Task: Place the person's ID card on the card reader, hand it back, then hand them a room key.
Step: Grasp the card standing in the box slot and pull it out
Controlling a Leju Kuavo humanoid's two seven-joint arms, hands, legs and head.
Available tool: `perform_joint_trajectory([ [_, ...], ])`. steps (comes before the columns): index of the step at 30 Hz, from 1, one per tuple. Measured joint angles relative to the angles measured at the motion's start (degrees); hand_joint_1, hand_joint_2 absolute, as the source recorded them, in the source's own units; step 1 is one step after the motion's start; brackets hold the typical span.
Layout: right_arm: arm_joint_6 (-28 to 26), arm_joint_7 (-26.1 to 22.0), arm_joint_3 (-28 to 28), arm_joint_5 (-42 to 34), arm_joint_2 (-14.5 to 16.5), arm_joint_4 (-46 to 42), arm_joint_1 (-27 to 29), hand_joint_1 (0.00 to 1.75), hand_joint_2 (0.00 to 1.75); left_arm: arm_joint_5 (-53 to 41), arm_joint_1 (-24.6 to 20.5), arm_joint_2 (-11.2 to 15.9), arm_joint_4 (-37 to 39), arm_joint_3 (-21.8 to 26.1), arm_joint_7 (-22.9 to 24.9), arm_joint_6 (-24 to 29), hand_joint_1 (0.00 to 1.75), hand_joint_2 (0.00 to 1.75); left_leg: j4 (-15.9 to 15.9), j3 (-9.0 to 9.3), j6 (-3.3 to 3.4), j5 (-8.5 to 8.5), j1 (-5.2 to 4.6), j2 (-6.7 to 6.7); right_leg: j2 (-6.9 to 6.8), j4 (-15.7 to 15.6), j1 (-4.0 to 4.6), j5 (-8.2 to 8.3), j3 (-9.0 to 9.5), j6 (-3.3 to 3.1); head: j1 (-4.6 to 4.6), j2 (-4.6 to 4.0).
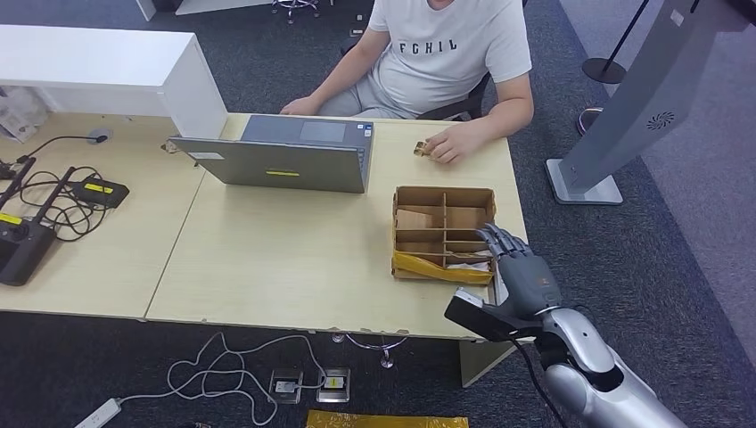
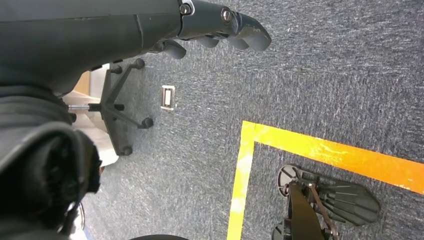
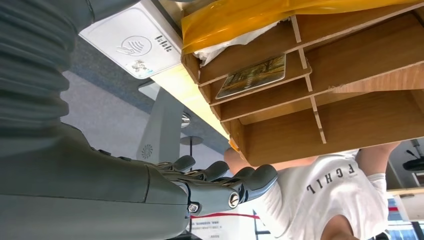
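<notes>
Right robot hand (image 1: 521,267) hovers with fingers apart and empty at the surface's (image 1: 294,267) right edge, beside the wooden divider box (image 1: 443,234). Left robot hand (image 2: 220,25) hangs over the carpet, fingers loosely spread, holding nothing. Across the surface, by its far edge, the person's hand (image 1: 450,143) holds the ID card (image 1: 419,149). White card reader (image 3: 131,44) sits near the box.

laptop (image 1: 285,153): 1 | wooden divided box (image 1: 443,234): 1 | card reader (image 3: 131,42): 1 | picture card (image 3: 253,75) in box: 1 | person (image 1: 446,53): 1 | robot hands: 2, right hand (image 1: 519,267), left hand (image 2: 220,27) | desks: 2
</notes>
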Motion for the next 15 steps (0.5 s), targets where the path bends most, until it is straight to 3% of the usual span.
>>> perform_joint_trajectory([
  [15, -0.5, -1.3, -1.1, 2.5, 3.9, 3.3, -0.9, 0.0, 1.75, -0.7, 0.0, -0.2, 0.0, 0.0, 0.0, -0.2, 0.0, 0.0, 0.0, 0.0, 0.0, 0.0, 0.0, 0.0, 0.01, 0.0, 0.0, 0.0, 0.0, 0.0, 0.0, 0.0],
])
